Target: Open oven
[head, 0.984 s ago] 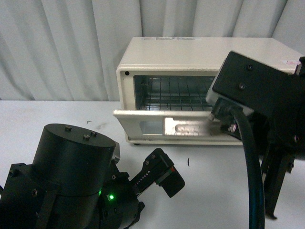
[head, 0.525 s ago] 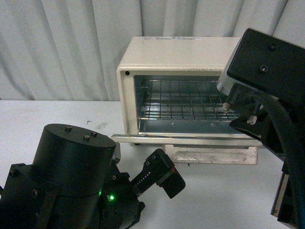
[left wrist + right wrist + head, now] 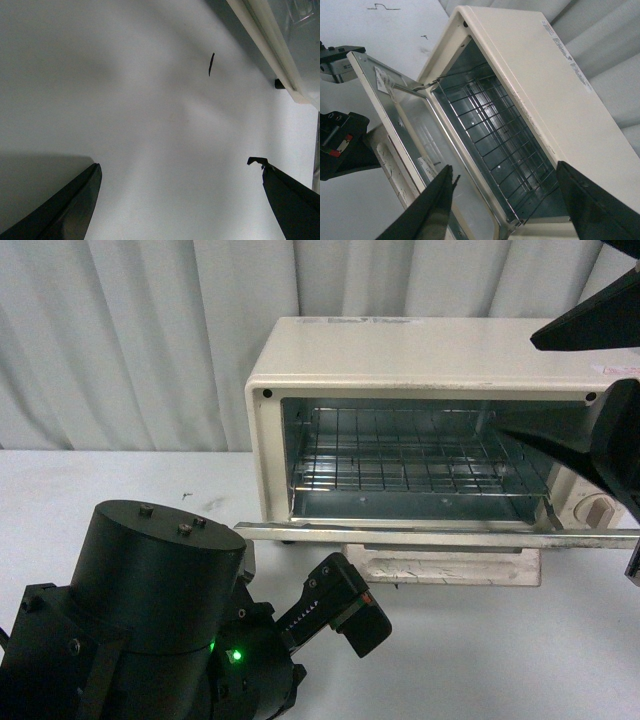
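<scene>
Front view is showing the toaster oven (image 3: 400, 350) on the counter (image 3: 100, 480), door (image 3: 440, 533) lying open. The left pincer (image 3: 175, 165) and right pincer (image 3: 505, 170) are gaping, gripping nothing.

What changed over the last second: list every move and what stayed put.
The door of the oven swung from half open down to flat, baring the wire rack. The right arm rose and drew off to the right, clear of the door; the right claw is open and empty. The oven body and the left arm stayed put.
</scene>
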Robot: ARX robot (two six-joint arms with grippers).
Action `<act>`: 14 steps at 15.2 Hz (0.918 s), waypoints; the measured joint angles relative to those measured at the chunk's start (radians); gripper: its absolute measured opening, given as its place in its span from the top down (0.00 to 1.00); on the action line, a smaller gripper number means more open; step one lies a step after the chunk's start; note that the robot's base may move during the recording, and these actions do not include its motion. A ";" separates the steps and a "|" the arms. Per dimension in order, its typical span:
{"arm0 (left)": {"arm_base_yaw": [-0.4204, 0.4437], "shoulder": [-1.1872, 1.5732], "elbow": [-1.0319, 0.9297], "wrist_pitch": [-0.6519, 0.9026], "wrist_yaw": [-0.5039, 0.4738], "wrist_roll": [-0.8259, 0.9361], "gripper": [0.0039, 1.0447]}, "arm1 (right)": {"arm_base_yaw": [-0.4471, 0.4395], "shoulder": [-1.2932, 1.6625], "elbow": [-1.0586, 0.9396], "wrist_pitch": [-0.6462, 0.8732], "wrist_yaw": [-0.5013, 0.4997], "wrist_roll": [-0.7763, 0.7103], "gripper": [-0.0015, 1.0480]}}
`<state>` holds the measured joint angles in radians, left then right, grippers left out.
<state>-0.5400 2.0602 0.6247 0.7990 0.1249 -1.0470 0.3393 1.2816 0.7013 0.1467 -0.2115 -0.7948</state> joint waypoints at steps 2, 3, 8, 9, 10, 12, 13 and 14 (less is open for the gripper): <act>0.000 0.000 0.000 0.000 0.001 0.000 0.06 | 0.000 0.000 0.000 0.000 0.000 0.002 0.08; 0.000 0.000 0.000 0.000 0.001 0.000 0.06 | 0.000 0.000 0.000 0.000 0.000 0.003 0.07; 0.000 0.000 0.000 0.000 0.001 0.000 0.06 | 0.000 0.000 0.000 0.000 0.000 0.003 0.06; 0.000 0.000 0.000 0.000 0.001 0.000 0.06 | 0.000 0.000 0.000 0.000 0.000 0.003 0.06; 0.000 0.000 0.000 0.000 0.001 0.000 0.06 | 0.001 0.001 -0.003 0.023 0.010 0.009 0.07; -0.003 0.000 0.000 0.000 0.003 0.000 0.06 | 0.017 -0.016 -0.225 0.512 0.409 0.359 0.30; -0.002 0.000 0.000 0.000 0.003 0.000 0.06 | -0.033 -0.063 -0.318 0.623 0.496 0.534 0.42; -0.002 0.000 0.000 0.000 0.002 0.000 0.06 | -0.066 -0.109 -0.354 0.665 0.500 0.620 0.50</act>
<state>-0.5423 2.0602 0.6247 0.7990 0.1272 -1.0470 0.2733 1.1728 0.3470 0.8112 0.2882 -0.1753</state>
